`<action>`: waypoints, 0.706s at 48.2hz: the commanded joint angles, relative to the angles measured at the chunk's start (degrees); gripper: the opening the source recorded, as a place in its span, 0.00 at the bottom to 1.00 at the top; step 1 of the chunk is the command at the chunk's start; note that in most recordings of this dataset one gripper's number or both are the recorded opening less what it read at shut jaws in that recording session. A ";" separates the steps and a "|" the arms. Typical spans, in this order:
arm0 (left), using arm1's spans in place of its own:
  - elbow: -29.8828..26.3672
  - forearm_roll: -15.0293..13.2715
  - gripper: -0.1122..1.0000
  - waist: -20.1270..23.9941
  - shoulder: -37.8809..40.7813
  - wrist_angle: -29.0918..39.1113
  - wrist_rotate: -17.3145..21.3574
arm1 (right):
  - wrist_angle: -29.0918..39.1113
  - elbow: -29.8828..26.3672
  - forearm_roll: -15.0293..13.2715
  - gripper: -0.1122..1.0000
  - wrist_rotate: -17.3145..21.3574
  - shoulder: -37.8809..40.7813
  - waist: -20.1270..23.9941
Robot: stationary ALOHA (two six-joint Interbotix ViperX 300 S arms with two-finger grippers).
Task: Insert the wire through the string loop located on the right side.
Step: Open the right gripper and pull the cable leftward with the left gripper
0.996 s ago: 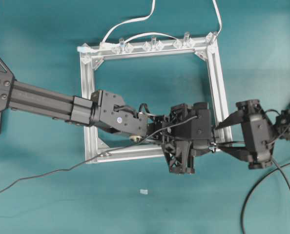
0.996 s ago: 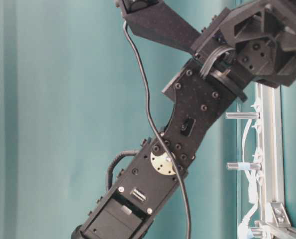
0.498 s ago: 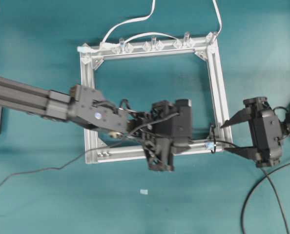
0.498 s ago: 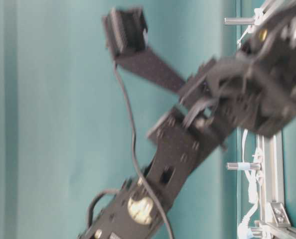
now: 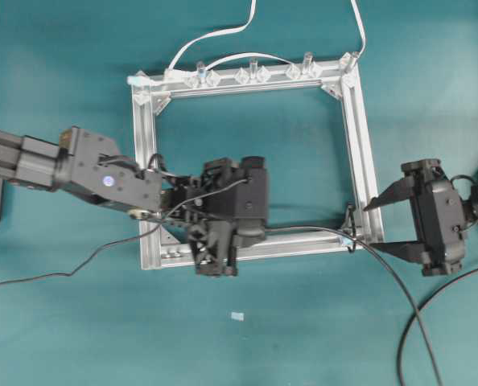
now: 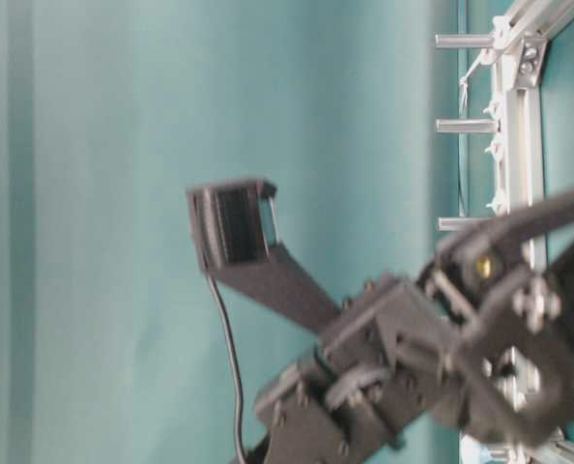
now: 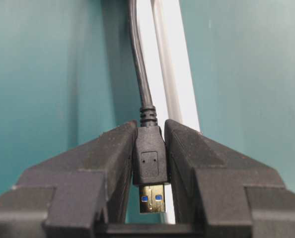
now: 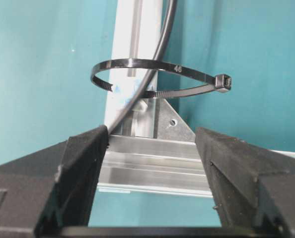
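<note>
1. The left hand [image 7: 150, 163] is clamped on the small dark rectangular plug of the thin black wire [image 5: 311, 232], so the cable trails through.
2. The wire runs through the thin dark string loop [image 8: 160, 79] at the square aluminium frame's [image 5: 360, 145] lower right corner.
3. The right hand [image 5: 388, 225], fingers spread and empty, waits just beside that loop, probably to take the wire.

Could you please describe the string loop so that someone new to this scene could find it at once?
Start at the square aluminium frame on the teal table and go to its lower right corner, facing the open right pincer. There stands a thin black ring, the string loop, with the thin black wire running through it; unlike the clear clips on the far rail, it is dark.
</note>
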 commanded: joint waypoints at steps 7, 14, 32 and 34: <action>3.87 0.18 0.30 -0.18 -6.50 2.90 -0.35 | 0.09 -0.79 -0.09 0.84 0.09 -0.53 0.09; 6.68 0.18 0.30 -0.79 -9.49 5.63 -0.35 | 0.18 -0.88 -0.09 0.84 0.09 -0.53 0.09; 11.60 0.00 0.29 -2.11 -14.15 9.14 -1.49 | 0.18 -0.88 -0.09 0.84 0.09 -0.53 0.09; 11.95 0.00 0.30 -2.46 -14.33 9.49 -2.20 | 0.18 -0.88 -0.09 0.83 0.09 -0.53 0.09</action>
